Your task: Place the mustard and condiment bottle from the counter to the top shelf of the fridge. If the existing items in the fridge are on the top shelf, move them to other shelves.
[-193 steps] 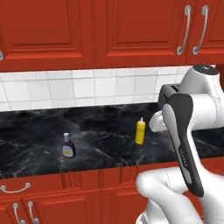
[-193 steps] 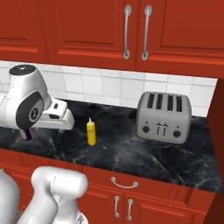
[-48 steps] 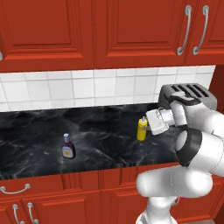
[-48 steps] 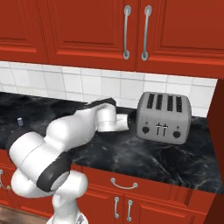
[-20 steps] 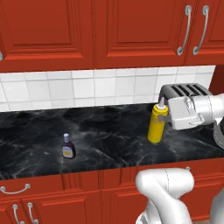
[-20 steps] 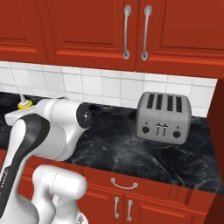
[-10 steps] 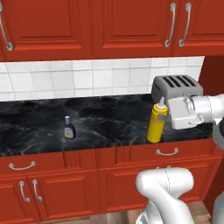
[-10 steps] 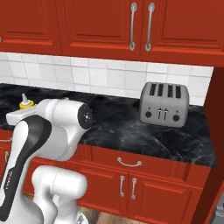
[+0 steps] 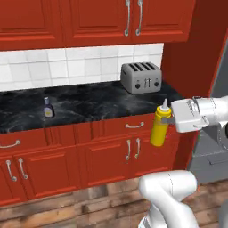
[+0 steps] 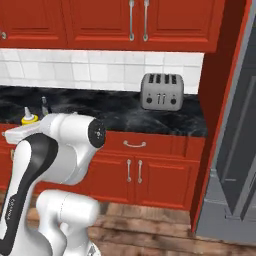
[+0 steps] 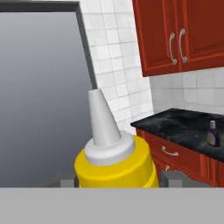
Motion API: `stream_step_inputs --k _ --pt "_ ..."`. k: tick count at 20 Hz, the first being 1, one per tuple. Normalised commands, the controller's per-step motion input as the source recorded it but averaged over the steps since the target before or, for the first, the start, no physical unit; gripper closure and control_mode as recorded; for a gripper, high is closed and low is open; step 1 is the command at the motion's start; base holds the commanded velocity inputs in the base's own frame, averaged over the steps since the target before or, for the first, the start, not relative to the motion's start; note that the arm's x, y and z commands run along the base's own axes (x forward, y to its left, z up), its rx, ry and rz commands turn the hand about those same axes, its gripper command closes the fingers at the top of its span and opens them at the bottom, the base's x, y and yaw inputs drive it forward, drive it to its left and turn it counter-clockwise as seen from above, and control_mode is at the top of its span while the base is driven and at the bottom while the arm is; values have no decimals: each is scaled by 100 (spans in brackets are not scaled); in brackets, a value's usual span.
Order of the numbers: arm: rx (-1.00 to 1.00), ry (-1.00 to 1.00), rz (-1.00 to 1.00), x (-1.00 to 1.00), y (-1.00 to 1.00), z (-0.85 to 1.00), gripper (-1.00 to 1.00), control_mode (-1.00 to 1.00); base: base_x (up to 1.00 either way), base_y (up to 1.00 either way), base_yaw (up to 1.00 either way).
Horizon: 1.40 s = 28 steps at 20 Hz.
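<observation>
Carrying the mustard (image 9: pixel 158 129) upright, clear of the counter (image 9: pixel 89 104), the gripper (image 9: pixel 165 120) clamps only its upper body, so a swing toward the fridge (image 10: pixel 235 150) risks slipping it loose, while the condiment bottle (image 9: pixel 47 108) waits on the counter.

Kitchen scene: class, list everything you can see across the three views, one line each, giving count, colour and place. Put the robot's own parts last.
mustard: one, yellow with pale nozzle, upright in the gripper, off the counter, in front of the lower cabinets.
condiment bottle: one, dark with pale cap, standing on the counter, left part.
toaster: one, silver-grey, four slots, on the counter's right end.
counter: one, black marble with white veins, on the lower cabinets.
upper cabinets: several, red with silver handles, above the tiles.
lower cabinets: several, red with silver handles, under the counter.
wall tiles: white, behind the counter.
fridge: one, grey, right of the cabinets.
floor: brown wood.
gripper: one, closed on the mustard's sides.
arm: one, white with dark joints.
</observation>
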Motion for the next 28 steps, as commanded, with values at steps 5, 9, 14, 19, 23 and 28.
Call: stream_step_inputs --k 5,9,14,19,23,28 --pt "0 0 0 0 0 0 100 100 -46 -24 -73" --pt "0 0 0 0 0 0 100 100 -1 -52 -80" --pt "0 0 0 0 0 0 100 100 11 -81 -70" --pt "0 0 0 0 0 0 100 100 71 -94 -45" --pt "0 0 0 0 0 0 100 100 99 -92 -31" --pt "0 0 0 0 0 0 100 100 100 -86 -14"
